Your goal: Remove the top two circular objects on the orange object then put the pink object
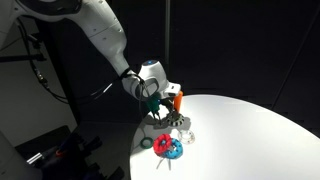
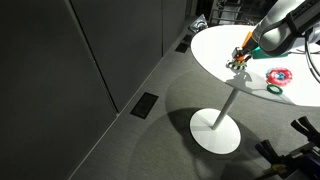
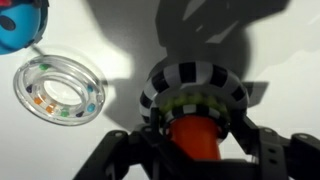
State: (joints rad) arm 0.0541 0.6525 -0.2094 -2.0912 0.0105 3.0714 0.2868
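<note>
In the wrist view the black-and-white toothed gear ring [image 3: 192,82] sits round the orange peg [image 3: 196,138], with a yellow-green ring [image 3: 190,103] just under it. My gripper [image 3: 196,128] straddles the peg, and its two fingers are open at the sides of the gear ring. In an exterior view the gripper [image 1: 168,110] is at the orange peg [image 1: 178,100]. The pink-red ring [image 1: 163,146] lies on the white table beside a blue ring [image 1: 174,150]. It also shows in an exterior view [image 2: 279,75], apart from the gripper [image 2: 241,60].
A clear ring with coloured beads [image 3: 60,90] lies on the table beside the peg. A blue object [image 3: 20,25] is at the corner of the wrist view. A dark green ring [image 2: 274,89] lies near the round white table's edge [image 2: 215,62].
</note>
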